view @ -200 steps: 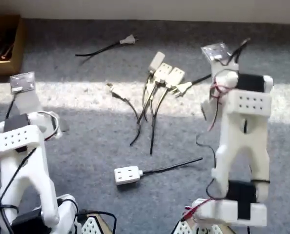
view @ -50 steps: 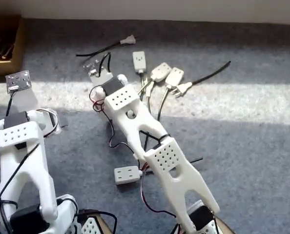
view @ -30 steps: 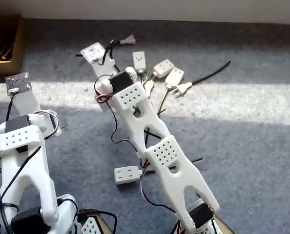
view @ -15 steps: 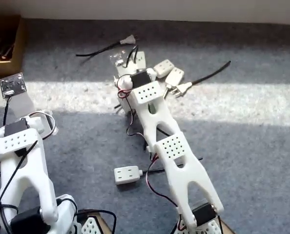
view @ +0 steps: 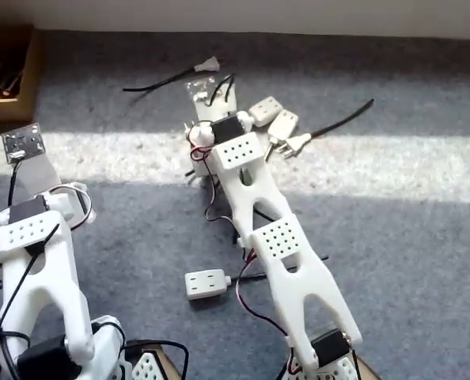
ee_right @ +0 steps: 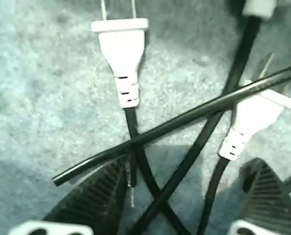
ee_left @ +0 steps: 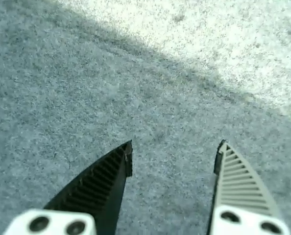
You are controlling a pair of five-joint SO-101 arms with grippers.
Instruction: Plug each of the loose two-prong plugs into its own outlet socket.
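Note:
In the right wrist view my right gripper [ee_right: 184,171] hangs open just above a tangle of black cables [ee_right: 184,120] on the grey carpet. A white two-prong plug [ee_right: 121,46] lies ahead of one finger, and a second white plug [ee_right: 255,115] lies near the other finger. Nothing is held. From above, the right arm [view: 243,150] stretches out over the cluster of white outlet sockets [view: 265,111] and plugs [view: 298,144]. My left gripper [ee_left: 175,147] is open over bare carpet, with the left arm [view: 33,226] at the left.
A white outlet block [view: 205,283] with its cable lies in front of the right arm's base. Another plug [view: 210,65] on a black cable lies at the back. A wooden box [view: 13,71] stands at the back left edge.
The right arm unfolded, reached out left of the cluster, then swung right over the plugs. In the last half second it barely moved. The left wrist shifted slightly.

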